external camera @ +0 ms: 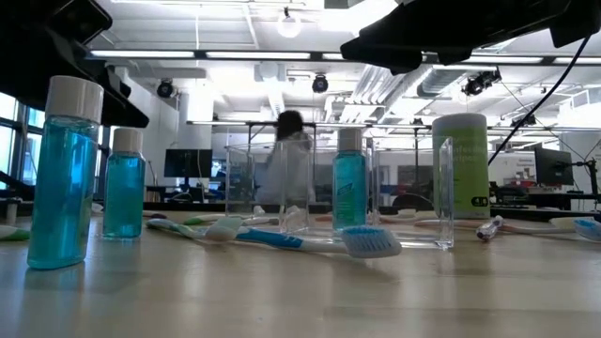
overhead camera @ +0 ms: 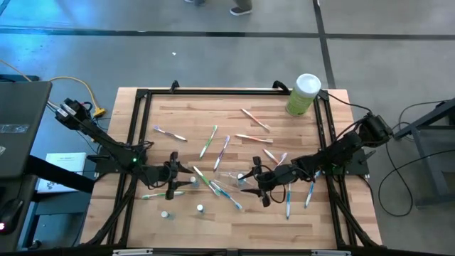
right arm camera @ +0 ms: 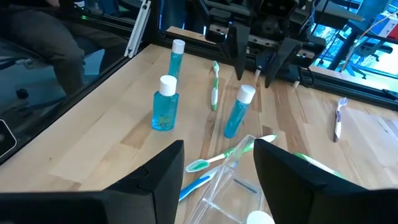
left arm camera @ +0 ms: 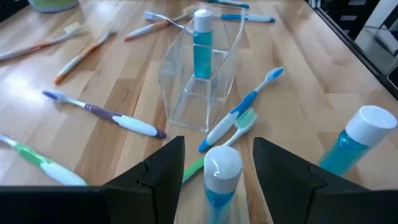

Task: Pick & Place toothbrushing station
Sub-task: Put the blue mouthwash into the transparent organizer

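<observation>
Four small bottles of teal liquid with white caps can be counted. One bottle (left arm camera: pixel 203 34) is seen standing inside the clear plastic holder (left arm camera: pixel 198 81), which sits near the middle of the wooden surface (overhead camera: pixel 234 227). A second bottle (left arm camera: pixel 221 180) stands upright between the spread fingers of the left claw (left arm camera: pixel 217 171); the fingers are set wide on either side of it, and contact with it cannot be made out. Two further bottles (right arm camera: pixel 165 103) (right arm camera: pixel 176 59) stand apart toward the surface's near-left corner.

Roughly a dozen toothbrushes are scattered flat across the surface, though an exact count cannot be given from above. Among them a blue-and-white toothbrush (left arm camera: pixel 242 109) and a green toothbrush (left arm camera: pixel 239 124) lie just beside the holder, a purple-handled toothbrush (left arm camera: pixel 106 114) lies further off, and orange-handled ones lie toward the far side.

One pale-green canister (overhead camera: pixel 304 94) with a white lid stands at the far right corner.

The right claw (right arm camera: pixel 217 165) is held open just beside the clear holder, with nothing between its fingers.

The surface is of light butcher-block wood, framed by black rails. Beyond it, an open workshop with ceiling strip lights, monitors and benches is seen, and one person (external camera: pixel 287 160) in a white top is visible in the background.
</observation>
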